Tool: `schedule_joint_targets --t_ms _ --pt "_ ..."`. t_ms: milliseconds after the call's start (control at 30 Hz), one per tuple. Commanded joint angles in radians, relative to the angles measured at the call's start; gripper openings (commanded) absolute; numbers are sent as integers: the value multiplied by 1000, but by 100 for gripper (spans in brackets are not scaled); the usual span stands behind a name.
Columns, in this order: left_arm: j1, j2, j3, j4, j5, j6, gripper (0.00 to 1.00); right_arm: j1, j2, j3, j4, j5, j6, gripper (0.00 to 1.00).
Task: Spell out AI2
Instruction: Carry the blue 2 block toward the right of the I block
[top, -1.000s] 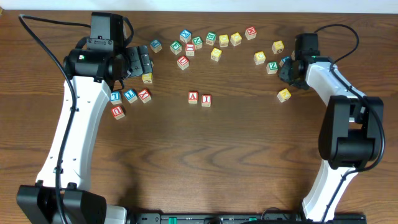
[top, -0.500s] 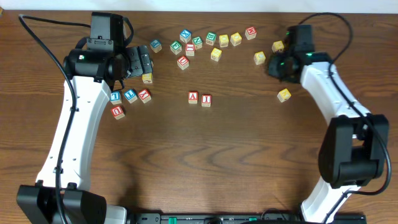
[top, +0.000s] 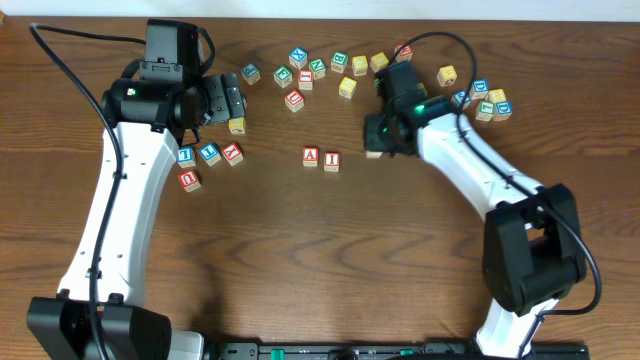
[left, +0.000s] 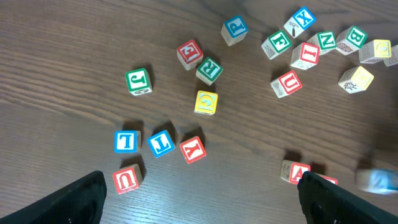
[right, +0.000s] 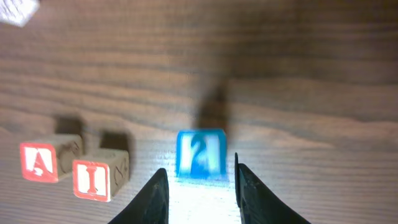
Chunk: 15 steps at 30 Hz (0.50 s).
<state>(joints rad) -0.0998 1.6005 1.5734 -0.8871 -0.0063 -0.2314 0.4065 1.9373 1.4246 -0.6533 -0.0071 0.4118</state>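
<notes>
The red "A" cube (top: 310, 156) and red "I" cube (top: 331, 161) stand side by side at the table's middle, also seen in the right wrist view as the "A" (right: 41, 161) and the "I" (right: 93, 177). My right gripper (top: 380, 145) hovers just right of them, shut on the blue "2" cube (right: 200, 154), which sits between its fingertips (right: 160, 186) slightly above the wood, casting a shadow. In the overhead view only a pale side of this cube (top: 374, 152) shows. My left gripper (left: 202, 199) is open and empty, back left (top: 228, 100).
Several loose letter cubes lie along the back (top: 318, 68). A row of blue and red cubes (top: 208, 154) sits at the left, a yellow cube (top: 237, 125) below the left gripper. More cubes cluster at the back right (top: 488, 104).
My right arm has swung left from the back-right cluster to just right of the "I" cube, carrying the "2" cube. The left arm has stayed still.
</notes>
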Motion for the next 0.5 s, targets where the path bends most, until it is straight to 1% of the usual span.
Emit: schedule_joint_targets --t_ms 0,167,367,467 --pt "2 -13 9 -3 -12 10 98 36 -3 -41 30 130 -9 30" --pt "2 -13 9 -3 -12 10 98 63 -2 -102 124 219 -11 30" --pt "2 -13 9 -3 -12 10 98 65 -2 -120 164 207 -48 30" --pt "2 -13 9 -3 -12 10 98 66 -2 -111 162 156 -86 33"
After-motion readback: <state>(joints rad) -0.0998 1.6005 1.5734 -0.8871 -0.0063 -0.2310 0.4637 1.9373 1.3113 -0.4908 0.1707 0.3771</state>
